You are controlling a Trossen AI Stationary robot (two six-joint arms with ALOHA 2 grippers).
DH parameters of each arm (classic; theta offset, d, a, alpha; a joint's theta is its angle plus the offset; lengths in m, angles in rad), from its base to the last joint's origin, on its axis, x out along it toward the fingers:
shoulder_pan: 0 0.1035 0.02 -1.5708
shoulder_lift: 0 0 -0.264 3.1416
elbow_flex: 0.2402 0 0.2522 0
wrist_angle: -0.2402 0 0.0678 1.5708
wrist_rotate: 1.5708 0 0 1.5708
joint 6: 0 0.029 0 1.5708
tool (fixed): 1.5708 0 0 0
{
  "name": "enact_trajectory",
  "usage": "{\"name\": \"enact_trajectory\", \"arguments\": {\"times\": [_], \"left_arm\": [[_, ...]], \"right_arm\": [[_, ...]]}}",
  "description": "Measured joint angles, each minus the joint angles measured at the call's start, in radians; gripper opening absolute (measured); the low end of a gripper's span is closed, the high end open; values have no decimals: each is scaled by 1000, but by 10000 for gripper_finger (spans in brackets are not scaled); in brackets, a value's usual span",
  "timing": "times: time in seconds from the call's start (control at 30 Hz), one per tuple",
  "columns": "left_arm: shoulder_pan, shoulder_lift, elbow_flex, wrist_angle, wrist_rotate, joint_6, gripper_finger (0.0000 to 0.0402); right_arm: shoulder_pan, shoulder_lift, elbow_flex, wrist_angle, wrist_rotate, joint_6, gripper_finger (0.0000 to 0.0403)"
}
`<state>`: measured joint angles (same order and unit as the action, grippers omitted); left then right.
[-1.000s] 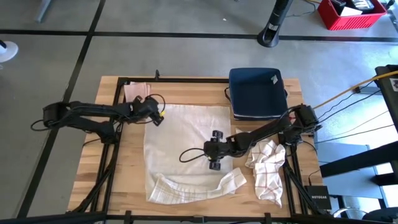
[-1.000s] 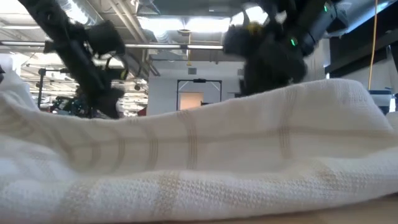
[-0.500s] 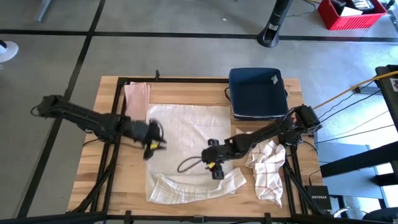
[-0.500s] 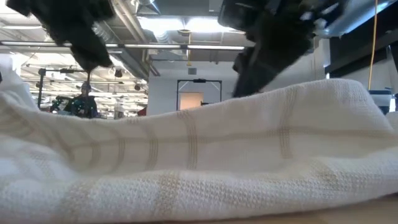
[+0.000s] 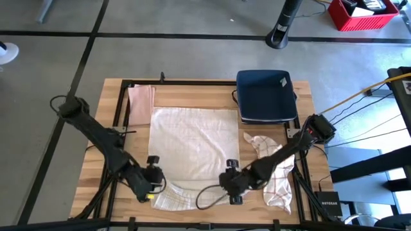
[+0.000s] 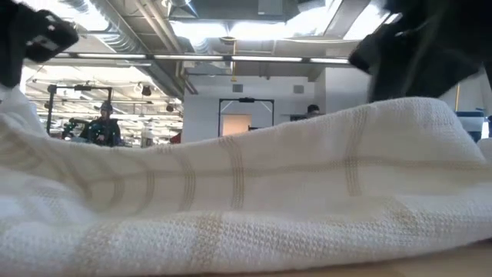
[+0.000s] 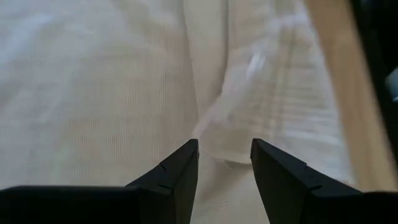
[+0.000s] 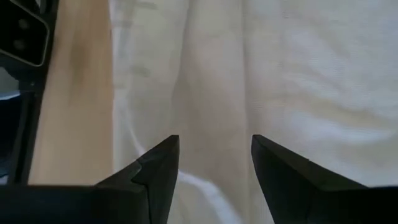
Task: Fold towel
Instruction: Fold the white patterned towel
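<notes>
A white towel (image 5: 192, 144) lies spread flat on the wooden table, and its near edge (image 5: 186, 197) is bunched into a loose roll. That roll fills the low view (image 6: 246, 200). My left gripper (image 5: 153, 184) hovers open over the roll's left end, with pale folds (image 7: 249, 118) showing between and past its fingers. At the roll's right end my right gripper (image 5: 232, 187) also stands open, over towel folds (image 8: 211, 93). I see nothing between either pair of fingers.
A dark blue bin stands at the table's far right. A pink cloth (image 5: 141, 97) lies at the far left beside the towel. A crumpled checked cloth (image 5: 276, 176) sits just right of my right gripper. Bare wood (image 5: 135, 147) shows left of the towel.
My left gripper has swung from the towel's far left corner toward the table's near edge, turning as it went, and now stands over the bunched roll's left end. My right gripper has gone from the towel's middle to the roll's right end. The towel has not moved.
</notes>
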<state>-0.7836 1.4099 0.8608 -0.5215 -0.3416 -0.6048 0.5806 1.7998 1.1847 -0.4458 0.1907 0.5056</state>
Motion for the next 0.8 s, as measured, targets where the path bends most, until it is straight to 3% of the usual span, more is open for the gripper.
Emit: {"name": "enact_trajectory", "arguments": {"times": [0.27,0.47,0.57,0.8], "left_arm": [[-23,206,45,-16,-137,20,140],[-9,238,47,-14,-144,-35,140],[-8,228,60,-17,-143,-96,137],[-8,225,90,-15,-142,-122,57]], "right_arm": [[44,0,0,-2,80,69,204],[49,0,0,-2,74,75,204],[49,-8,13,-58,7,74,204],[69,-73,68,-310,-57,97,204]]}}
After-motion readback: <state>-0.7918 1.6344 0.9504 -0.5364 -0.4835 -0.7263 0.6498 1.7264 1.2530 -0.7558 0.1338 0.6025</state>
